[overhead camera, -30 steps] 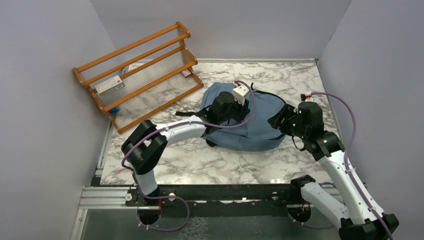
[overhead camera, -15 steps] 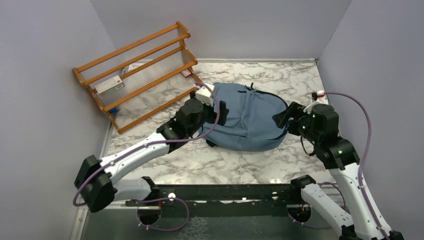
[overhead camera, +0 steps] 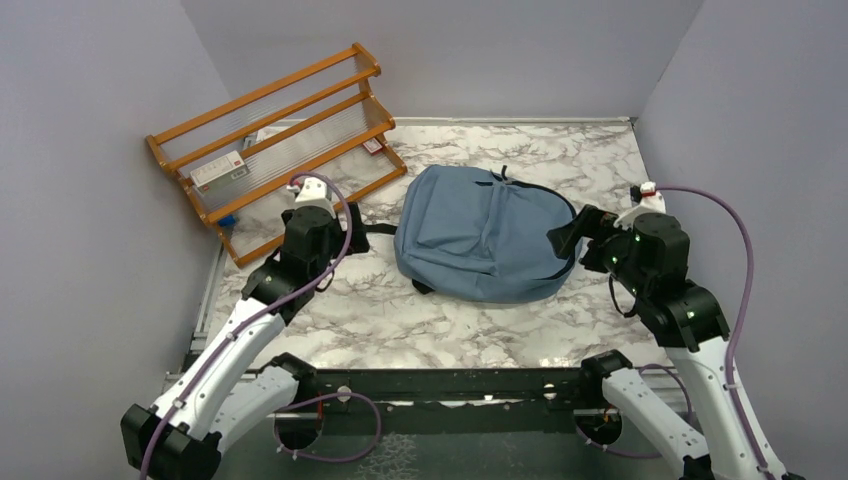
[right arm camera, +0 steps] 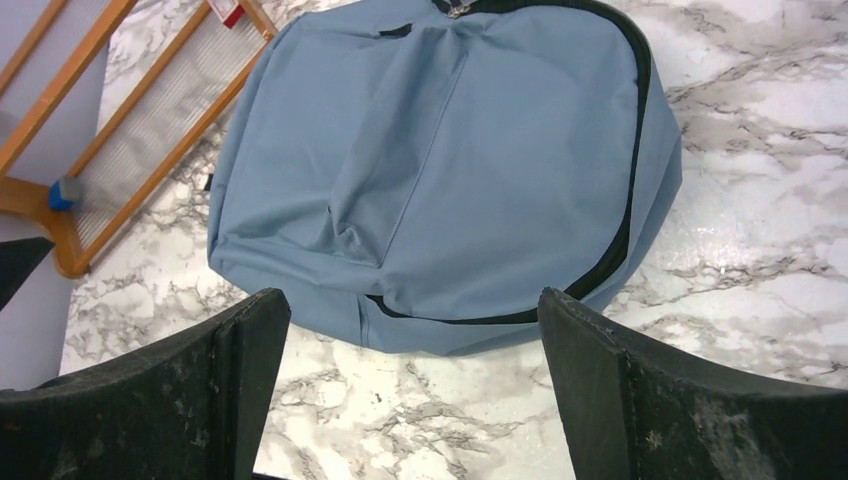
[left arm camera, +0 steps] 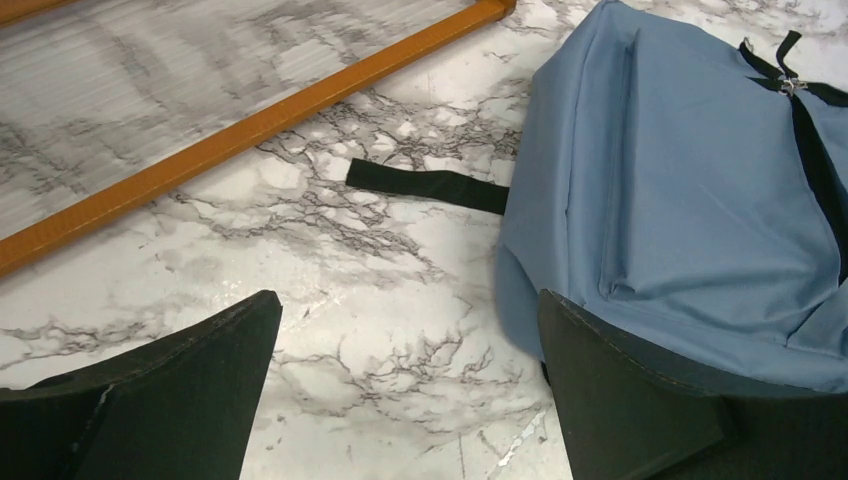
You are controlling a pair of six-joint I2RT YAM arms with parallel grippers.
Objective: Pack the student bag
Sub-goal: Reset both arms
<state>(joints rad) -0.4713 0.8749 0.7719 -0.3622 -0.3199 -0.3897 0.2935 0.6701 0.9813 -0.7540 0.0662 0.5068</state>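
Student bag [overhead camera: 480, 235] lies flat on marble counter [overhead camera: 400, 320], centre, front face up. Black strap [left arm camera: 428, 186] trails out on left side. Left fingers [left arm camera: 190, 380] spread wide, holding nothing, over counter just left of bag. Right fingers [right arm camera: 640, 390] spread wide, empty, at bag's right edge. Wooden rack [overhead camera: 275, 140] far left.

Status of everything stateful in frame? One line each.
bag: lying flat on the table, not held
zipper: closed as far as visible
strap: loose, flat on the table
left tool: open, empty, off the bag's left edge
right tool: open, empty, above the bag's right side
rack: at the far left, tilted
box: lying on a rack tier
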